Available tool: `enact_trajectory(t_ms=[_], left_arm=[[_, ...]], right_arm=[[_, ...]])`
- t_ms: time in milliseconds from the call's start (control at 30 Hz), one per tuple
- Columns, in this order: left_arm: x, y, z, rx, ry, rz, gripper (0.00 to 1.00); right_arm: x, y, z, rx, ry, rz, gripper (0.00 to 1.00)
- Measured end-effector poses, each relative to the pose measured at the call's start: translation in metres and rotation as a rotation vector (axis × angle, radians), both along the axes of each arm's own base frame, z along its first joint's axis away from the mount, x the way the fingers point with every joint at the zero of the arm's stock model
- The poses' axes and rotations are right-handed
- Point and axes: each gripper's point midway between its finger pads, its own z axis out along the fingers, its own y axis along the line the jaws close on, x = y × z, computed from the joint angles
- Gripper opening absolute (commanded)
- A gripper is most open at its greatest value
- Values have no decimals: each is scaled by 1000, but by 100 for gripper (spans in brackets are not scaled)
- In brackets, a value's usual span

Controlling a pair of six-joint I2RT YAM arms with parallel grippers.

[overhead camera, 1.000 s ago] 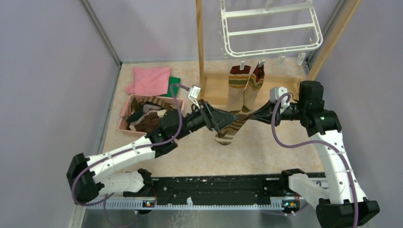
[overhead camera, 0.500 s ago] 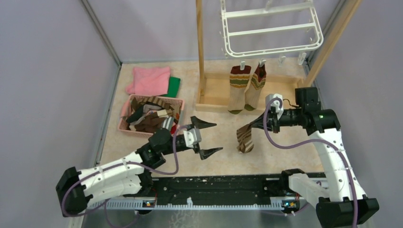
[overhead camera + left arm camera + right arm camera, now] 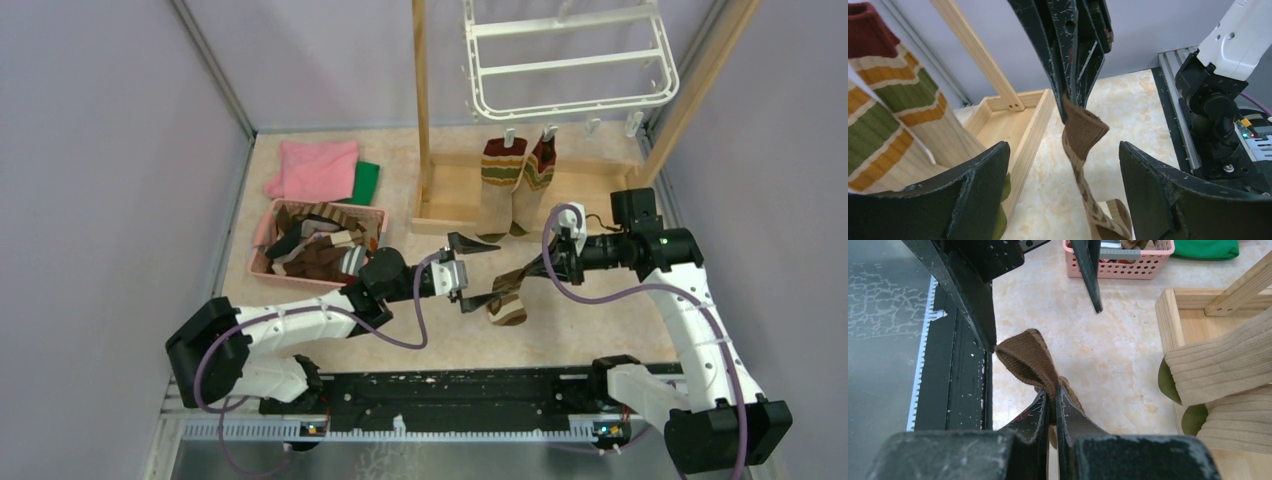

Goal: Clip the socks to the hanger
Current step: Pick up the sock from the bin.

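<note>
The white hanger [image 3: 570, 60] hangs at the top, with two red, green and tan banded socks [image 3: 503, 185] clipped to its front edge. My right gripper [image 3: 535, 270] is shut on the brown cuff of a brown-and-cream sock [image 3: 508, 300], which dangles to the floor. In the right wrist view the cuff [image 3: 1028, 357] folds out above the pinched fingertips of the right gripper [image 3: 1052, 395]. My left gripper [image 3: 493, 271] stands wide open just left of that sock. In its wrist view the sock [image 3: 1083, 135] hangs ahead of the gap of the left gripper [image 3: 1063, 145], untouched.
A pink basket [image 3: 262, 262] holding several more socks sits at the left, with a pink cloth [image 3: 312, 168] and a green cloth [image 3: 366, 182] behind it. The wooden post [image 3: 421, 100] and its tray base [image 3: 450, 205] stand under the hanger. A slanted post [image 3: 700, 80] rises at right.
My left gripper drew back from the sock, then came forward again with its jaws wide. The right gripper moved lower; the sock still dangles from it.
</note>
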Motion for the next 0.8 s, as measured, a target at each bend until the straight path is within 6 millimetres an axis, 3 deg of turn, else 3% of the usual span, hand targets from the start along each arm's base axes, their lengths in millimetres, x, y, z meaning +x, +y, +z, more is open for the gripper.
enact_trajectory(t_ms=[200,500,567,700,733,800], left_arm=[[-3,-17,-8,10,23,-47,51],[-2,-26,-7,14,33,-70,15],[-2,-27,-8,18,36,-71,1],[-2,-28,-9,26,45,-74,0],[-3,-28,-10,28,50,-75,0],[-3,-28,-10,27,66,-75,0]], right_arm=[[0,0,0,0,1,0,0],[0,0,0,0,1,1,0],[0,0,0,0,-1,1,0],[0,0,0,0,-6,3,0],[0,0,0,0,-6,3,7],[0,0,0,1,-3,1,33]])
